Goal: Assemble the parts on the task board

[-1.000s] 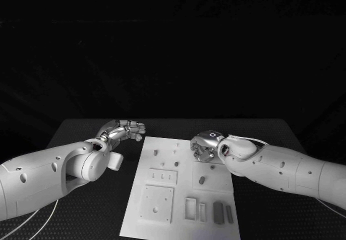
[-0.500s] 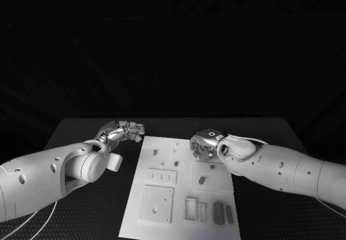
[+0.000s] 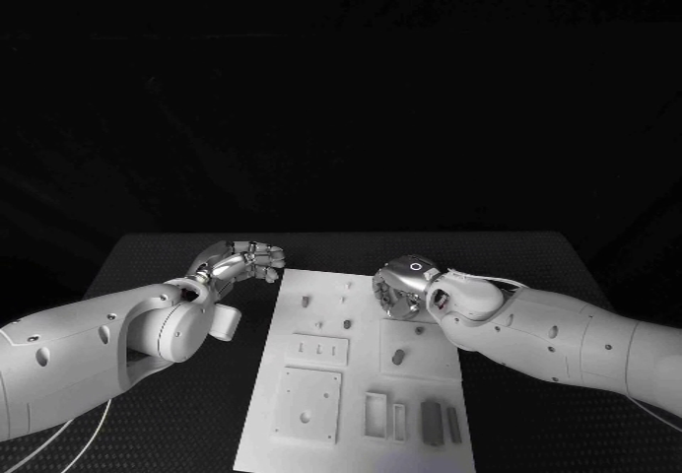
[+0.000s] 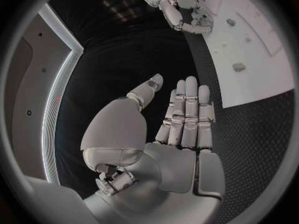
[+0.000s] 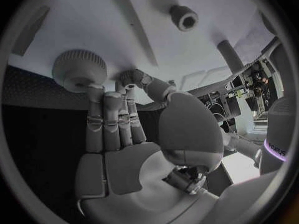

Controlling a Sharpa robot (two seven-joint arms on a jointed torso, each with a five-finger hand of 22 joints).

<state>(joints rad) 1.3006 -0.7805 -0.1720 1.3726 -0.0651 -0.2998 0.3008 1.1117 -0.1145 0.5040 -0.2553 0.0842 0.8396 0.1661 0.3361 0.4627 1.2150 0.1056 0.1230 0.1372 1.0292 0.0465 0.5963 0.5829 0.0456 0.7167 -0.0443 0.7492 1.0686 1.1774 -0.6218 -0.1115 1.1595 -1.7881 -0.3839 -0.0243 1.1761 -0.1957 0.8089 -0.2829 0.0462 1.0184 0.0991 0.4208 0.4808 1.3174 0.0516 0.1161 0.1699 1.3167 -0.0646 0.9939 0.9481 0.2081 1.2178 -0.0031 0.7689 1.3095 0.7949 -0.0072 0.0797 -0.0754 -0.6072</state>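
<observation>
The white task board (image 3: 330, 409) lies in the middle of the black table. Small grey parts (image 3: 430, 420) lie beside its near slots, and small pegs (image 3: 347, 322) stand further back. My right hand (image 3: 402, 291) is bent down over the board's far right part. In the right wrist view its fingertips (image 5: 94, 89) touch a round ridged part (image 5: 74, 67) on the board, and the thumb tip meets the forefinger; whether anything is pinched there is hidden. My left hand (image 3: 244, 260) hovers left of the board's far corner, fingers (image 4: 187, 109) straight, thumb apart, holding nothing.
A peg with a hollow top (image 5: 185, 19) and a plain round peg (image 5: 229, 56) stand on the board on the near side of the right hand. Recessed plates (image 3: 318, 347) take up the board's left half. Black table (image 3: 157, 256) lies open on both sides.
My left hand has barely moved. The right hand stays where it was over the board.
</observation>
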